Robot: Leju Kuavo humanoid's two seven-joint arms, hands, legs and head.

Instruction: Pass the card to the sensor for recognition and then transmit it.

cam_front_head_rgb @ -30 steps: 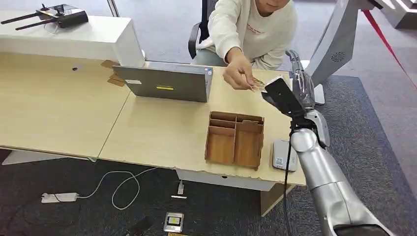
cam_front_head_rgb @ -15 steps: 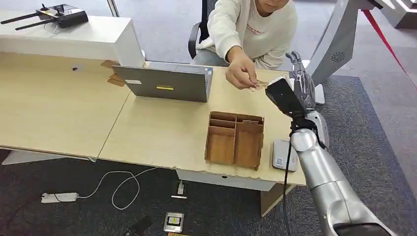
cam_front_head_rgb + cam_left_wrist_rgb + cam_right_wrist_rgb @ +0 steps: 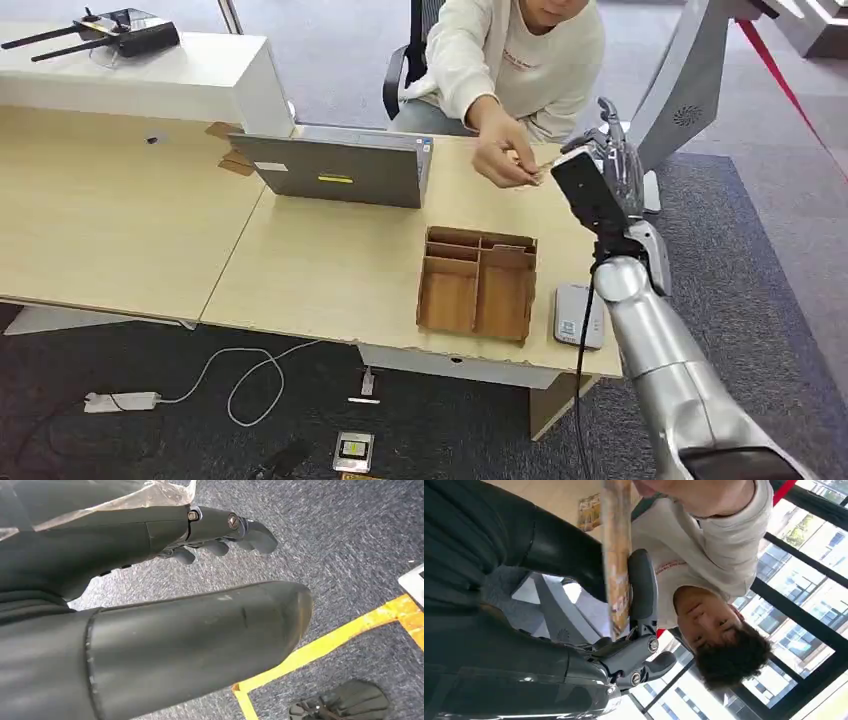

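A person across the table holds a tan card out to my raised right hand. In the right wrist view the card is seen edge-on, standing between my thumb and a finger. The person's fingers are still on its far end, and my fingers have partly closed. A small grey sensor lies flat at the table's front right corner, below my right forearm. My left hand hangs over grey carpet with nothing in it, fingers loosely apart.
A wooden compartment box stands left of the sensor. An open grey laptop lies further back left. A white raised counter carries a black device with antennas. Cables and a power strip lie on the carpet below.
The person's hand has carried the card rightward to my right hand. My right hand has stayed about where it was. The card now sits between thumb and fingers.
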